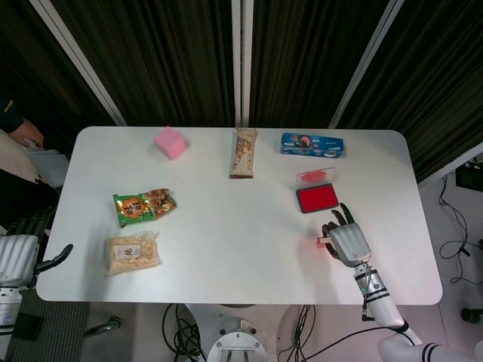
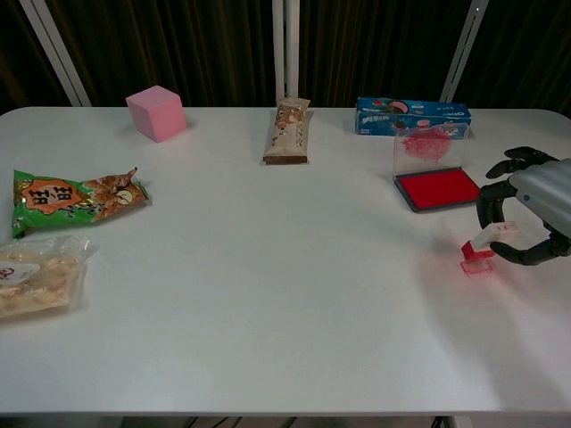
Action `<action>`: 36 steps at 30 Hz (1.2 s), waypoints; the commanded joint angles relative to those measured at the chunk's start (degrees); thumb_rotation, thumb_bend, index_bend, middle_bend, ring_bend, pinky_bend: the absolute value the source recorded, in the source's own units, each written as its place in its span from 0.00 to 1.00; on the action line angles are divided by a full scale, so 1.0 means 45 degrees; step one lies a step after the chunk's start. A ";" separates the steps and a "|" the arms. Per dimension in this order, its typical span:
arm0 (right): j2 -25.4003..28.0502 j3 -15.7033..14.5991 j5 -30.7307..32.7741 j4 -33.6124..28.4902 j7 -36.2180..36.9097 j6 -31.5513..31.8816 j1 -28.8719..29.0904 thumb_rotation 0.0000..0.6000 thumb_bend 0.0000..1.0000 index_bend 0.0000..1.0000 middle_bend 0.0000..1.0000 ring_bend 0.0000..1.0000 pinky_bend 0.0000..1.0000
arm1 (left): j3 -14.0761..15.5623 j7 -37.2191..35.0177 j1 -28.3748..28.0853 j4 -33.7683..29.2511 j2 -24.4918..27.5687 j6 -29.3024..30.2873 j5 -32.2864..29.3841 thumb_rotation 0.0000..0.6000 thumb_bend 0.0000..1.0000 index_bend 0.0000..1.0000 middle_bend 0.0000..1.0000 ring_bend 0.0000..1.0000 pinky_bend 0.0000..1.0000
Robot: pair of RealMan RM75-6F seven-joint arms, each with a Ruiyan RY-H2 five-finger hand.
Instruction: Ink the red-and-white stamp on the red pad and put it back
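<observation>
While the white table [image 2: 268, 294] fills both views, its far edge carries a pink cube [image 2: 156, 112], a snack bar [image 2: 287, 130] and a blue biscuit box [image 2: 412, 116]. Near the left edge lie a green snack bag [image 2: 71, 199] and a clear packet of crackers [image 2: 36, 278]. On the right side sits the red pad [image 2: 439, 188], its clear lid [image 2: 425, 147] propped upright behind it. Just in front of the pad is the right hand [image 2: 526, 218], fingers curled and pinching the white handle of the red-and-white stamp [image 2: 480, 247] — stamp tilted, red base lifted just clear of the table, a pale red frame below it. Left hand [image 1: 19, 253] hangs off the table's left edge — thumb out, other fingers not clearly seen; cannot tell their set.
</observation>
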 commanded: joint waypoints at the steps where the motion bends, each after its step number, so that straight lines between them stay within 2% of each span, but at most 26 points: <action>1: 0.0582 0.0560 0.0386 -0.0598 0.0195 -0.0265 0.0335 1.00 0.27 0.61 0.53 0.16 0.00 | -0.0006 -0.0014 -0.0012 -0.0002 0.0000 -0.0021 -0.0005 0.02 0.15 0.08 0.12 0.12 0.20; 5: 0.1001 0.1310 0.1002 -0.0790 0.0044 -0.1064 0.1035 1.00 0.27 0.61 0.54 0.16 0.00 | 0.0012 -0.0088 -0.0018 0.0054 -0.0059 -0.0068 -0.0006 0.03 0.15 0.08 0.12 0.12 0.20; 9: 0.0825 0.1909 0.1643 -0.0183 -0.0292 -0.1885 0.1817 1.00 0.28 0.62 0.54 0.17 0.00 | 0.0050 -0.0167 0.0013 0.0159 -0.0115 -0.0122 -0.0054 0.03 0.15 0.08 0.12 0.12 0.20; 11: 0.0611 0.2094 0.1991 0.0111 -0.0337 -0.2178 0.2058 1.00 0.28 0.62 0.54 0.21 0.05 | 0.0052 -0.0198 0.0026 0.0196 -0.0116 -0.0131 -0.0075 0.03 0.15 0.08 0.12 0.12 0.20; 12: 0.0456 0.2176 0.2182 0.0289 -0.0299 -0.2306 0.2169 1.00 0.28 0.62 0.54 0.24 0.11 | 0.0049 -0.0224 0.0034 0.0221 -0.0113 -0.0130 -0.0089 0.03 0.15 0.08 0.12 0.12 0.20; 14: 0.0242 0.2241 0.2433 0.0541 -0.0186 -0.2481 0.2288 1.00 0.28 0.62 0.55 0.32 0.29 | 0.0044 -0.0261 0.0043 0.0258 -0.0101 -0.0134 -0.0108 0.02 0.15 0.08 0.12 0.12 0.20; 16: 0.0034 0.2276 0.2672 0.0880 -0.0121 -0.2655 0.2409 1.00 0.29 0.63 0.55 0.38 0.41 | 0.0043 -0.0305 0.0042 0.0307 -0.0079 -0.0177 -0.0143 0.02 0.15 0.08 0.12 0.12 0.21; 20: -0.0289 0.2297 0.2955 0.1508 0.0088 -0.2866 0.2582 1.00 0.30 0.63 0.55 0.49 0.59 | 0.0049 -0.0415 0.0014 0.0419 -0.0085 -0.0273 -0.0160 0.02 0.15 0.08 0.12 0.12 0.20; 23: -0.0407 0.2277 0.3014 0.1820 0.0283 -0.3021 0.2730 1.00 0.30 0.63 0.54 0.56 0.67 | 0.0056 -0.0483 -0.0014 0.0509 -0.0126 -0.0345 -0.0162 0.02 0.15 0.08 0.12 0.12 0.20; 26: -0.0502 0.2284 0.3095 0.2050 0.0438 -0.3210 0.2900 1.00 0.30 0.63 0.54 0.58 0.70 | 0.0054 -0.0535 -0.0029 0.0591 -0.0171 -0.0392 -0.0179 0.02 0.15 0.08 0.12 0.12 0.20; 36: -0.1027 0.2461 0.3730 0.3039 0.0711 -0.4118 0.3580 1.00 0.30 0.63 0.54 0.59 0.70 | 0.0044 -0.0492 -0.0058 0.0642 -0.0151 -0.0542 -0.0293 0.03 0.15 0.08 0.12 0.12 0.21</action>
